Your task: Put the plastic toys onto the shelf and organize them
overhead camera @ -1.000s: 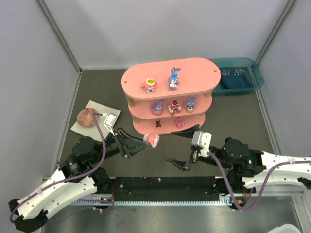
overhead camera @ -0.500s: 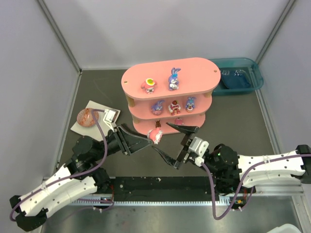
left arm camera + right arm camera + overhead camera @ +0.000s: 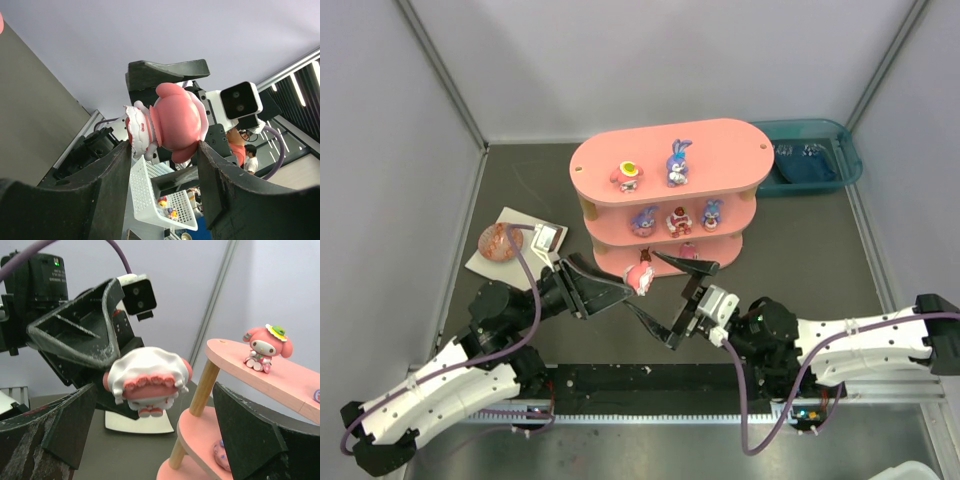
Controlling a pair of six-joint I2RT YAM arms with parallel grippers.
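My left gripper (image 3: pixel 634 286) is shut on a pink and white figurine (image 3: pixel 641 277) and holds it above the table, just in front of the pink shelf's (image 3: pixel 730 140) bottom tier. In the left wrist view the figurine (image 3: pixel 170 122) sits pinched between the fingertips of the left gripper (image 3: pixel 162 150). My right gripper (image 3: pixel 668 295) is open, with its jaws spread on either side of the figurine without touching it; the right wrist view shows the figurine (image 3: pixel 147 377) ahead of the open right gripper (image 3: pixel 155 425). Several figurines stand on the shelf, among them a pink one (image 3: pixel 627 175) and a blue bunny (image 3: pixel 678 164).
A teal bin (image 3: pixel 815 160) stands right of the shelf at the back. A brown-red speckled ball (image 3: pixel 499 241) lies on a white plate (image 3: pixel 525 222) at the left. Grey walls close in the left and right sides.
My right arm has swung left, bringing its open jaws around the figurine. My left gripper has carried the figurine slightly right and toward the shelf.
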